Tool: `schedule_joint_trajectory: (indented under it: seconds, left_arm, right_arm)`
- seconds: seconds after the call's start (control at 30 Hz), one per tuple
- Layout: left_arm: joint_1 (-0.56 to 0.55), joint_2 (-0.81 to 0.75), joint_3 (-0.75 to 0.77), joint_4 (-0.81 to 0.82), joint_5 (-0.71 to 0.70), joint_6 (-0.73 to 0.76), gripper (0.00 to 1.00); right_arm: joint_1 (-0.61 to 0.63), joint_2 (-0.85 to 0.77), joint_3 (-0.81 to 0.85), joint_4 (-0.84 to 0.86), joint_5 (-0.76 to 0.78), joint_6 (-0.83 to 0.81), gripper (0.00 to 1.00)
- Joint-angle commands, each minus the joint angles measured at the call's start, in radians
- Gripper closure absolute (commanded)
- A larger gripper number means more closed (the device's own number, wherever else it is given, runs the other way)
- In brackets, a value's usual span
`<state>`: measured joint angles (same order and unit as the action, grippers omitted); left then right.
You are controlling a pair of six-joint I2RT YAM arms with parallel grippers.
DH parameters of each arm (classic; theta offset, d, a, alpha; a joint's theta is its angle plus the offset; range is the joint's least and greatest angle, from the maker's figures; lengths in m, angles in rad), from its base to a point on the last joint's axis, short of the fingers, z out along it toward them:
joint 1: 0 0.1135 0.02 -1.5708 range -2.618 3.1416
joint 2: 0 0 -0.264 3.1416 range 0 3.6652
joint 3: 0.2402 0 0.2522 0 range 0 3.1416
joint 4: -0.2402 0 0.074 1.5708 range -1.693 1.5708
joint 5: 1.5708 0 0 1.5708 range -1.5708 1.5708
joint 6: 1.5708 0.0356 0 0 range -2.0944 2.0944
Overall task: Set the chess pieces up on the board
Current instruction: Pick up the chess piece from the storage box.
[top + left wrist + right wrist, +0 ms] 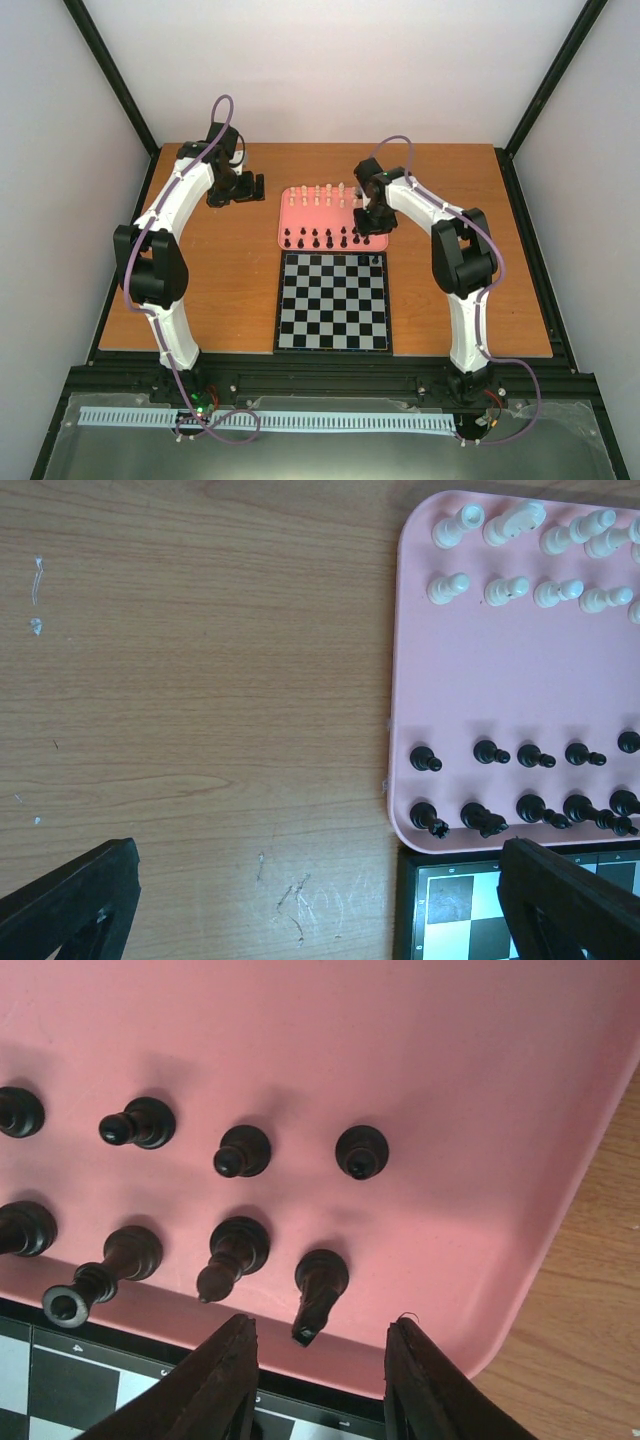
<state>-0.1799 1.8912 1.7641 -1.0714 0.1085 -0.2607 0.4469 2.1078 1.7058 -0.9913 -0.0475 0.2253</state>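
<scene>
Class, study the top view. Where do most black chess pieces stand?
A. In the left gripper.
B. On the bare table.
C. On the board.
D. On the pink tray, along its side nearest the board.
D: the black chess pieces line the edge of the pink tray beside the board.
</scene>
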Motion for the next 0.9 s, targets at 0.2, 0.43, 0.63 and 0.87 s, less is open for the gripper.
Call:
schedule_joint_trajectory:
  seconds: [0.2, 0.43, 0.63, 0.87]
  left_arm:
    - [-0.002, -0.018, 0.014, -0.004, -0.001, -0.011, 0.0]
    - [-0.002, -0.014, 0.015, -0.005, -0.004, -0.01, 0.0]
    - [-0.002, -0.006, 0.019, -0.007, -0.004, -0.011, 0.0]
    - [-0.001, -0.006, 0.026, -0.009, -0.006, -0.009, 0.0]
  right_arm:
    - [-0.01, 0.057, 0.03, 0.005, -0.051, -0.017, 0.67]
    - [-0.01, 0.08, 0.043, 0.005, -0.038, -0.02, 0.71]
    - [-0.011, 0.098, 0.059, 0.003, -0.031, -0.02, 0.75]
    - [-0.013, 0.108, 0.072, -0.012, -0.029, -0.027, 0.87]
